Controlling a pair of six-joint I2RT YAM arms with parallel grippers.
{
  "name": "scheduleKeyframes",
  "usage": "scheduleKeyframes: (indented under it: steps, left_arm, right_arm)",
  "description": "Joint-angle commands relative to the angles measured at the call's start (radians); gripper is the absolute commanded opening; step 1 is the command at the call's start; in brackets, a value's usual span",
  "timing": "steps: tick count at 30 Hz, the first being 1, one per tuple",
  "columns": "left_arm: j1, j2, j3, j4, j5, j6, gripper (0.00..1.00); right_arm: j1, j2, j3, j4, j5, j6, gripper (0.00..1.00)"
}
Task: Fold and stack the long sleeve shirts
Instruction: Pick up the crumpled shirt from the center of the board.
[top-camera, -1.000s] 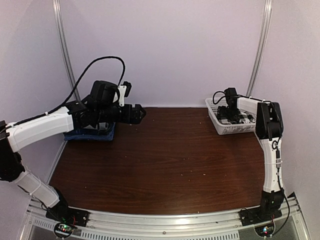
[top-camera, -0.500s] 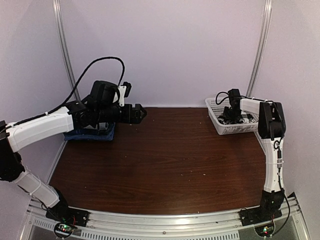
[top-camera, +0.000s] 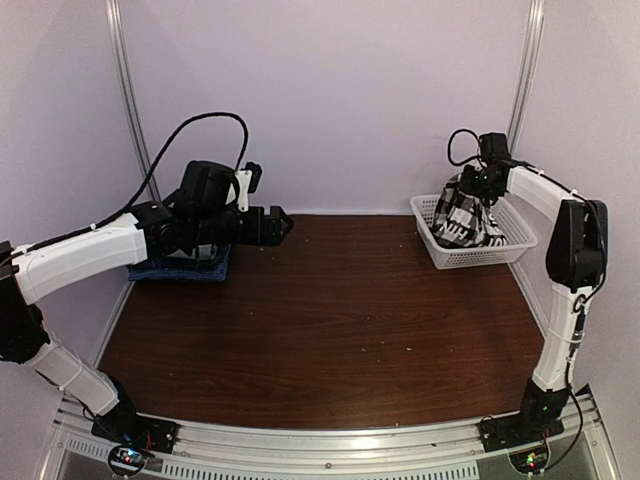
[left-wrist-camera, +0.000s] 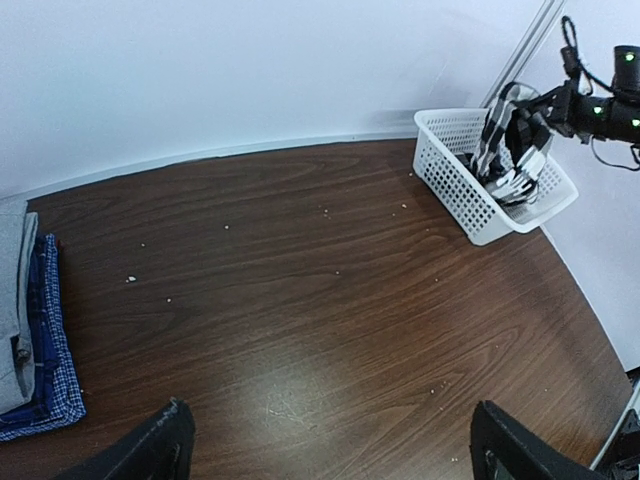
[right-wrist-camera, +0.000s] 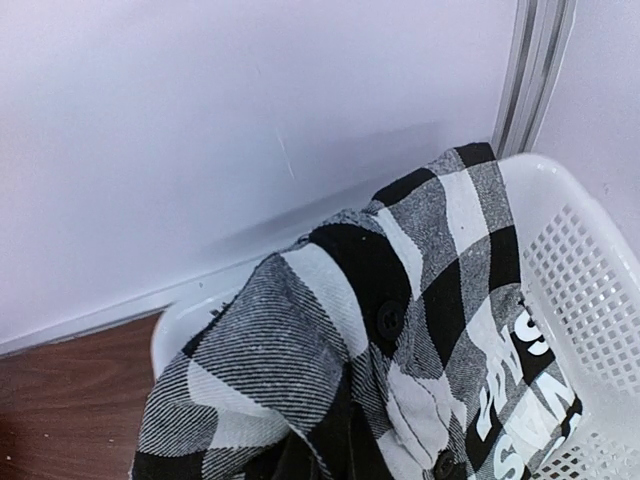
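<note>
Plaid shirt (top-camera: 462, 213) hangs, seemingly into basket (top-camera: 472, 259).

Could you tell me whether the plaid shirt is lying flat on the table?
No, the plaid shirt hangs bunched from the right gripper, its lower end in the basket, off the table.

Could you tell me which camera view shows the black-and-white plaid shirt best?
The right wrist view: the plaid shirt fills the frame, with its checks, buttons and printed lettering clear. The top external view shows it small, hanging from the right gripper over the white basket. The left wrist view shows it distant, at the basket.
</note>
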Motion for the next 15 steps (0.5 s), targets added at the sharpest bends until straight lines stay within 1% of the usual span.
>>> scheduleKeyframes:
  steps: [1, 9, 15]
  left_arm:
    - [0.004, -0.016, 0.021, 0.058, -0.012, 0.003, 0.98]
    - [0.004, -0.024, 0.006, 0.069, -0.017, 0.002, 0.98]
    - [0.004, -0.041, -0.006, 0.08, -0.033, 0.002, 0.98]
  right_arm:
    - [0.029, -0.164, -0.047, 0.111, -0.046, 0.023, 0.0]
    - [0.13, -0.361, -0.07, 0.137, -0.076, 0.018, 0.0]
    - [0.27, -0.472, -0.097, 0.153, -0.107, 0.017, 0.0]
